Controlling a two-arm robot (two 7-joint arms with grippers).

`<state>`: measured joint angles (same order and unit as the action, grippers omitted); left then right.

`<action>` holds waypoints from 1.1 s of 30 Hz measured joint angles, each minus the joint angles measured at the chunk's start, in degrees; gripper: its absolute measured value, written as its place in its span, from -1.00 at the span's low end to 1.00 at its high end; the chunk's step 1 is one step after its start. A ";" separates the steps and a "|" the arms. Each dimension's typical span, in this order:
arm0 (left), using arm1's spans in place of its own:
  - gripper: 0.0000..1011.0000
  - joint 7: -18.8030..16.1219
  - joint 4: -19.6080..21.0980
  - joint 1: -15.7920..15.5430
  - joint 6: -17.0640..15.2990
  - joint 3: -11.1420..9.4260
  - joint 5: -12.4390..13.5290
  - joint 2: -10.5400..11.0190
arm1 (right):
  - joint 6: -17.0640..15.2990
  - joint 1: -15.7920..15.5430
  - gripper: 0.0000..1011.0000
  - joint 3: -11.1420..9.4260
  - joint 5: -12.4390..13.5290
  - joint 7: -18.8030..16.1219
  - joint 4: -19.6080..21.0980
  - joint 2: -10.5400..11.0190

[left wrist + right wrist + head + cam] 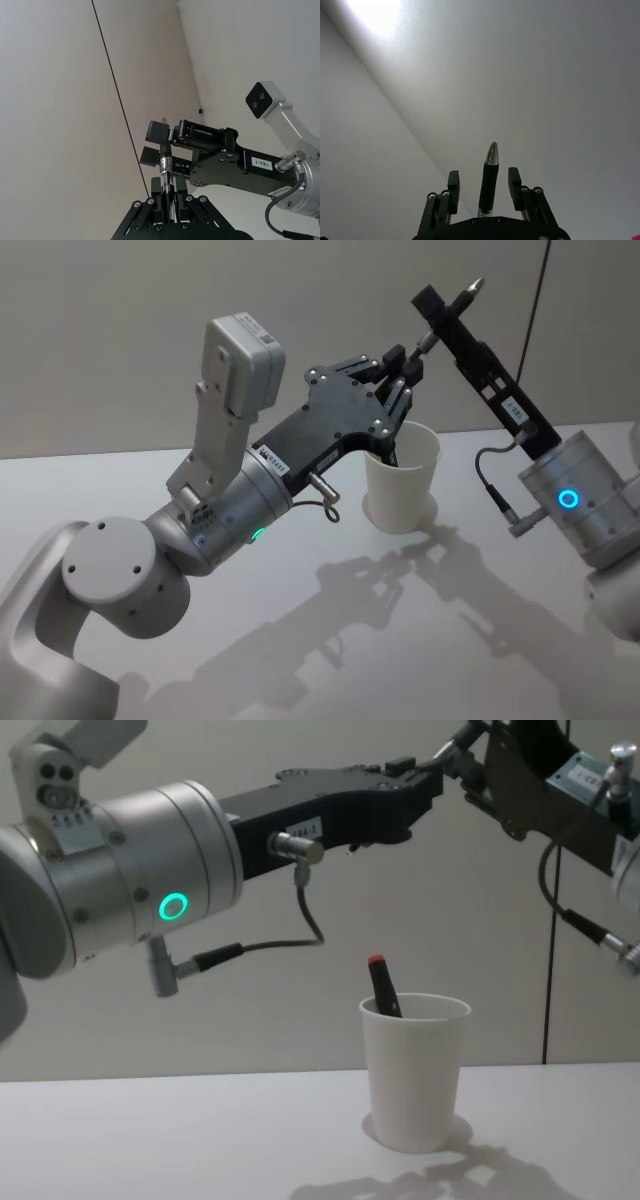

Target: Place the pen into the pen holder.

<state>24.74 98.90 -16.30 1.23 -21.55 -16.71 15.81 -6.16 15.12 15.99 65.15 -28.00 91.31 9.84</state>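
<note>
The left arm's wrist housing (150, 910) looms largest in the chest view. It reaches up and forward to the left gripper (400, 362), which sits above the white paper cup (402, 490). The cup stands on the desk (300, 640) close to its far edge, with a red-capped pen (378, 982) leaning inside.

The pen (468, 290) is in the air, tilted, with its silver tip uppermost. Its lower end looks pinched between the left gripper's closed fingers (156, 200), though how firm that grip is cannot be judged.

The right gripper (445, 310) flanks the pen's upper part. Its fingers (453, 181) are spread and clear of the barrel on both sides.

The risks from here:
- A sideways pull could snag the pen on those flanking fingers and twist it loose.
- A tilted lowering could strike the rim or the leaning pen and tip the light cup.
</note>
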 joint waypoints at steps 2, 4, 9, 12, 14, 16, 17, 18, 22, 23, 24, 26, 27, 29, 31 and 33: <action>-0.67 0.00 0.00 0.00 0.00 0.00 0.00 0.00 | 0.00 0.01 0.21 0.01 0.01 -0.01 -0.01 0.00; -0.67 0.00 0.00 0.00 0.00 0.00 0.00 0.00 | 0.00 0.02 0.06 0.03 0.02 -0.03 -0.03 0.00; -0.67 0.00 0.00 0.00 0.00 0.00 0.00 0.00 | 0.00 0.05 -0.29 0.06 0.04 -0.06 -0.04 0.00; -0.67 0.00 0.00 0.00 0.00 0.00 0.00 0.00 | 0.00 0.07 -0.45 0.07 0.05 -0.06 -0.04 0.00; -0.67 0.00 0.00 0.00 0.00 0.00 0.00 0.00 | 0.00 0.08 -0.60 0.07 0.06 -0.06 -0.05 0.00; -0.67 -0.01 -0.01 0.00 -0.01 0.00 0.01 0.00 | 0.00 0.09 -0.71 0.08 0.06 -0.10 -0.04 -0.04; -0.67 -0.01 -0.01 0.00 0.00 0.00 0.01 0.00 | 0.00 0.09 -0.74 0.08 0.07 -0.10 -0.04 -0.05; -0.67 -0.01 -0.01 0.00 0.00 0.00 0.01 0.00 | 0.00 0.09 -0.74 0.08 0.07 -0.10 -0.05 -0.04; -0.67 -0.01 -0.01 0.00 0.00 0.00 0.01 0.00 | 0.00 0.09 -0.74 0.07 0.07 -0.10 -0.04 -0.03; -0.67 -0.01 -0.01 0.00 0.00 0.00 0.01 0.00 | 0.00 0.09 -0.74 0.07 0.07 -0.10 -0.04 -0.03; -0.67 -0.01 0.00 0.00 0.00 0.00 0.01 0.00 | 0.00 0.09 -0.74 0.07 0.07 -0.10 -0.05 -0.02; -0.67 -0.01 -0.01 0.00 0.00 0.00 0.01 0.00 | 0.00 0.09 -0.74 0.07 0.07 -0.10 -0.04 -0.02; -0.67 -0.01 -0.01 0.00 -0.01 0.00 0.01 0.00 | 0.00 0.09 -0.74 0.06 0.07 -0.10 -0.04 -0.01; -0.67 -0.01 0.00 0.00 0.00 0.00 0.01 0.00 | 0.00 0.09 -0.74 0.07 0.07 -0.10 -0.04 0.00; -0.67 -0.01 0.00 0.00 0.00 0.00 0.01 0.00 | 0.00 0.08 -0.74 0.06 0.07 -0.10 -0.04 0.00; -0.67 -0.01 0.00 0.00 0.00 0.00 0.01 0.00 | 0.00 0.08 -0.74 0.06 0.07 -0.10 -0.05 0.00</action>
<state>24.73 98.90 -16.30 1.23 -21.55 -16.71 15.81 -6.16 15.21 16.05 65.22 -28.10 91.26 9.84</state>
